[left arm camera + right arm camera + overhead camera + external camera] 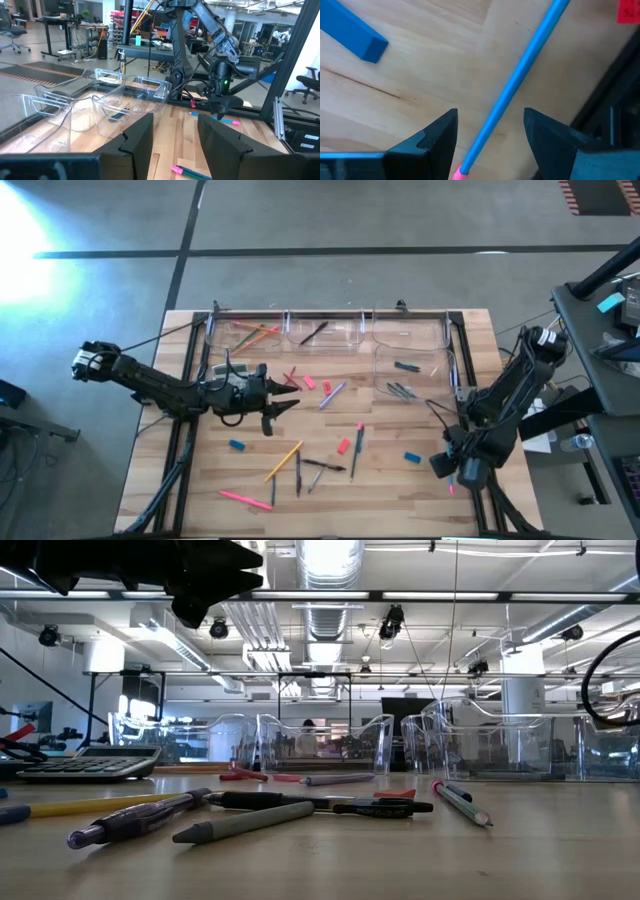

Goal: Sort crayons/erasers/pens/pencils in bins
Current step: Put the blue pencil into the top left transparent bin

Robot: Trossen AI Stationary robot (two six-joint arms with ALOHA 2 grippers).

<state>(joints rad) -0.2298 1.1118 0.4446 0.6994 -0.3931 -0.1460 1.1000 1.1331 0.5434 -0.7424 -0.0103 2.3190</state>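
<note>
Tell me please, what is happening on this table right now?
A two-armed robot is sorting stationery into clear bins. The right gripper is low over the table's right edge, open around a blue pencil with a pink end, not yet gripping. The left gripper hovers open and empty over the middle. Many pens, pencils and erasers are scattered.

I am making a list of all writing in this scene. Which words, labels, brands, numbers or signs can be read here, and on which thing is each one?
No text can be read in any view.
Black pen, low view: pale print on the barrel, too small to read.
Calculator, low view: keys show, their marks too blurred to read.
Pencils, erasers, bins: no print seen.
</note>
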